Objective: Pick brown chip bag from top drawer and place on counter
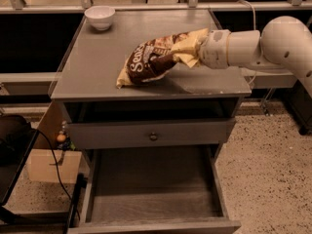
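The brown chip bag [151, 60] lies slanted on the counter [97, 57]. Its left tip rests on the surface and its cream right end is raised. My gripper [194, 50] reaches in from the right at the end of the white arm [234, 48], shut on that raised end, and the crumpled foil covers most of the fingers. Below the closed drawer front with a round knob [153, 136], the lower drawer [151, 189] stands pulled out, its grey floor bare.
A white bowl [100, 17] sits at the counter's back left corner. A cardboard box [51, 165] and a black cable [53, 165] are on the floor to the left of the cabinet. Speckled floor lies to the right.
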